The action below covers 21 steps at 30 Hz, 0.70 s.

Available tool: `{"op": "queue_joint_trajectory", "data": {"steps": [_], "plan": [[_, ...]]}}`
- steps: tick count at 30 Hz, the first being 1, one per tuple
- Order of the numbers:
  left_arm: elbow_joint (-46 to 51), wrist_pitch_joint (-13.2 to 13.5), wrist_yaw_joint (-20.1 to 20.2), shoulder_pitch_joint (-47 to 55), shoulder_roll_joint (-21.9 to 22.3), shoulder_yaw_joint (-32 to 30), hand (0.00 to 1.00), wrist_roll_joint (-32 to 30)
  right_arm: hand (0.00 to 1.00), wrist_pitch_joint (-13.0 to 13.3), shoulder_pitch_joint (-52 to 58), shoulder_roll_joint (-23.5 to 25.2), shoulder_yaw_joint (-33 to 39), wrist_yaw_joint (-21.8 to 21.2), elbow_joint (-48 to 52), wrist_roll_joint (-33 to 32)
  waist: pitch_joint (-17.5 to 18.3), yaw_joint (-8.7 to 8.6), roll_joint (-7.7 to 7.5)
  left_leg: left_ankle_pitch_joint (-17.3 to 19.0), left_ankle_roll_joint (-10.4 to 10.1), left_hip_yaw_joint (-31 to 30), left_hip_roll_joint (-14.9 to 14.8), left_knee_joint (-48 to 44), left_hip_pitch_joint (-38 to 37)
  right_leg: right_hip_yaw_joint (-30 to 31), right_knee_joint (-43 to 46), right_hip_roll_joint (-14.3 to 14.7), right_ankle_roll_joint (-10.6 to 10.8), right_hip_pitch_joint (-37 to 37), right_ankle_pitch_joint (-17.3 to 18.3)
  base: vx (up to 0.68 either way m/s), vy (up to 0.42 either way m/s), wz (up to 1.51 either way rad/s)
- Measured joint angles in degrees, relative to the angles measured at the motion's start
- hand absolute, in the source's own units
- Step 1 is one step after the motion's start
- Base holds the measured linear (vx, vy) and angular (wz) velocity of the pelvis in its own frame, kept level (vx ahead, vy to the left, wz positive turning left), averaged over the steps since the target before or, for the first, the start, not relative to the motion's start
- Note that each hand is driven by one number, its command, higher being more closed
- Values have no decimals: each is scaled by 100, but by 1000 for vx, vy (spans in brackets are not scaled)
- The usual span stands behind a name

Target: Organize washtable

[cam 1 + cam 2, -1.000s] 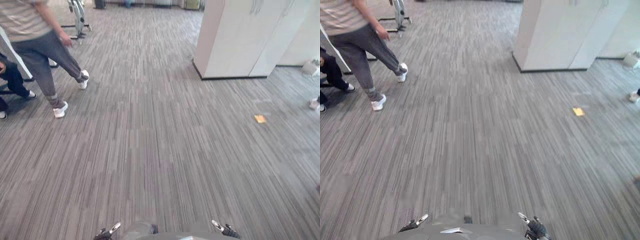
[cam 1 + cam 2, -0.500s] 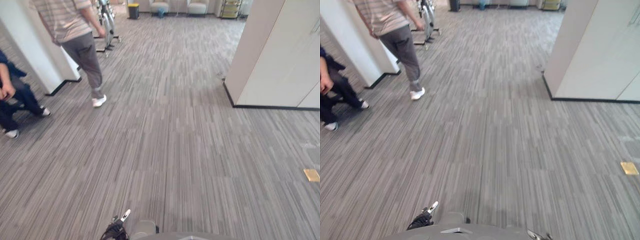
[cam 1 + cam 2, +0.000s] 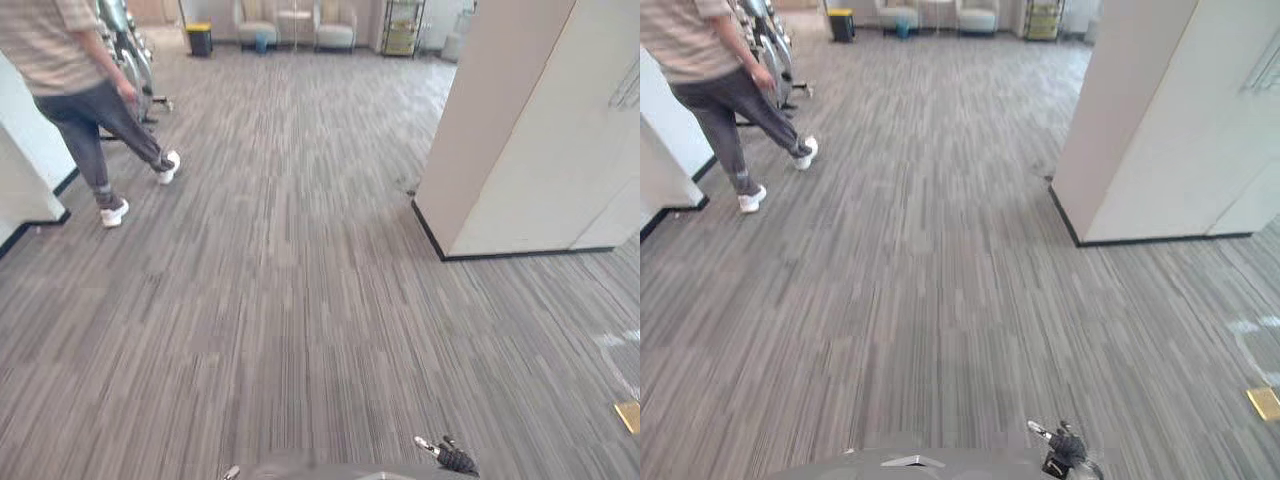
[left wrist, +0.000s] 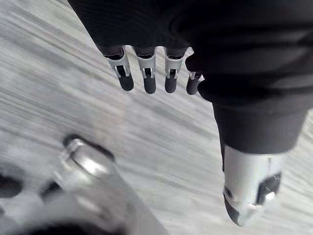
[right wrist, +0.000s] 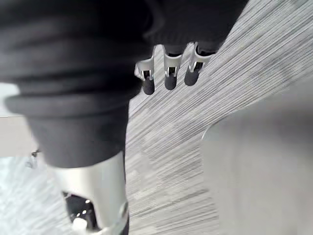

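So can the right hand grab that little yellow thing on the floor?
Probably not yet: the right hand hangs open, and the yellow thing lies far off across bare carpet.

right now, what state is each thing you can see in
left hand: open, fingers straight, holding nothing
right hand: open, fingers relaxed, holding nothing
person: mid-stride on the carpet, one heel lifted
yellow scrap: lying flat on the carpet, off to the right
bin: upright at the far end of the room
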<state>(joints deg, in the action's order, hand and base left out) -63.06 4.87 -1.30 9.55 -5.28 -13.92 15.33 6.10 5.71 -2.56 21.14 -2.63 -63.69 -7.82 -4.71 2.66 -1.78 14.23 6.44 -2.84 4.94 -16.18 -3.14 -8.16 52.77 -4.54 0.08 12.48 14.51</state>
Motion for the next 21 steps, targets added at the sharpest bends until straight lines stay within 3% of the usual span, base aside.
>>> {"op": "queue_joint_trajectory", "data": {"steps": [1,2,4,6,7,8,9,11,12,13,14,16,17,18,19,20,21], "plan": [[33,7,10,-64,20,19,0,-4,0,-2,16,-3,63,4,44,1,4,-49,21,95,-16,-74,-50,34,-134,-234,-534,-9,26,150,4,705,-166,53],[68,21,35,-205,75,31,0,-6,0,-23,101,-38,128,10,77,6,10,-66,33,311,-31,-142,-162,119,-422,-676,-1950,-29,232,279,-194,621,-178,45],[154,26,72,-316,190,-35,0,-23,0,-101,310,-71,82,20,62,31,20,-62,31,741,-231,-328,-274,189,-928,-783,-3865,39,298,413,-814,754,-292,48],[212,34,75,-222,470,-297,0,-37,0,-177,578,-97,89,47,53,21,118,-176,170,922,-439,-490,-479,40,-1315,-695,-3858,108,227,540,-1110,797,-430,74],[212,36,88,-276,506,-444,0,-55,0,-285,642,-73,121,39,-13,12,160,-251,173,967,-557,-616,-531,-1026,-1019,-683,-3754,117,185,411,-2028,745,-477,72],[204,23,72,-291,529,-536,0,-55,0,-300,684,-142,141,30,-7,17,190,-240,280,868,-711,-600,-633,-1681,-800,-770,-3651,213,-54,340,-1982,605,-467,41],[236,18,85,-304,695,-703,0,-52,0,-299,643,-270,137,32,15,52,202,-207,471,41,-1043,-597,-722,-2936,-201,-840,-3589,378,-277,188,-1736,421,-329,2],[232,27,113,-299,764,-856,0,-29,0,-297,457,-324,128,34,4,4,105,-164,507,-1111,-1392,-527,-780,-4406,517,-804,-3855,534,-458,-390,-1525,384,-338,-3],[225,22,137,-289,706,-865,0,43,0,-300,303,-313,112,39,-8,0,22,-67,506,-989,-1183,-298,-894,-4922,736,-649,-4106,602,-541,-936,-1469,344,-291,-9],[229,27,140,-264,668,-841,0,87,0,-295,247,-303,87,40,-20,-11,-50,-27,396,-848,-999,-182,-954,-5038,857,-614,-4250,613,-542,-1209,-1468,262,-194,-8],[243,47,179,-273,565,-772,0,193,0,-284,120,-295,-41,40,-65,-14,-87,25,308,-546,-839,77,-1063,-4987,1133,-540,-4511,573,-544,-1657,-1467,292,-154,-7],[249,72,191,-287,434,-620,0,222,0,-241,-207,-286,-207,44,-123,-49,-148,80,232,-44,-835,464,-1130,-3943,1435,-421,-4714,458,-537,-2109,-1461,292,-110,-19],[246,70,183,-251,428,-563,0,217,0,-199,-383,-268,-358,42,-112,-237,-153,123,234,29,-896,506,-1035,-2618,1474,-340,-4735,364,-396,-2245,-1369,51,-21,-45],[238,72,165,-152,416,-509,0,216,0,-111,-471,-208,-522,39,-30,-389,-141,142,264,-195,-1037,359,-964,-1145,1428,-288,-4734,311,-168,-2379,-1102,-52,9,-49],[238,75,144,-90,412,-462,0,220,0,-73,-465,-191,-629,34,67,-512,-122,140,328,-510,-1036,243,-981,-484,1421,-260,-4731,358,-43,-2443,-934,5,74,-49],[144,82,65,20,463,-353,0,221,0,12,-452,-228,-787,30,137,-728,-114,129,578,-1687,-992,59,-1123,-25,1507,-186,-4644,531,236,-2576,-514,243,124,-25],[-67,62,39,-36,419,-376,0,279,0,-2,-457,-104,-807,48,60,-857,-154,107,543,-1597,-890,70,-1038,-385,1550,-147,-4490,478,322,-2682,-337,405,169,-11]]}}
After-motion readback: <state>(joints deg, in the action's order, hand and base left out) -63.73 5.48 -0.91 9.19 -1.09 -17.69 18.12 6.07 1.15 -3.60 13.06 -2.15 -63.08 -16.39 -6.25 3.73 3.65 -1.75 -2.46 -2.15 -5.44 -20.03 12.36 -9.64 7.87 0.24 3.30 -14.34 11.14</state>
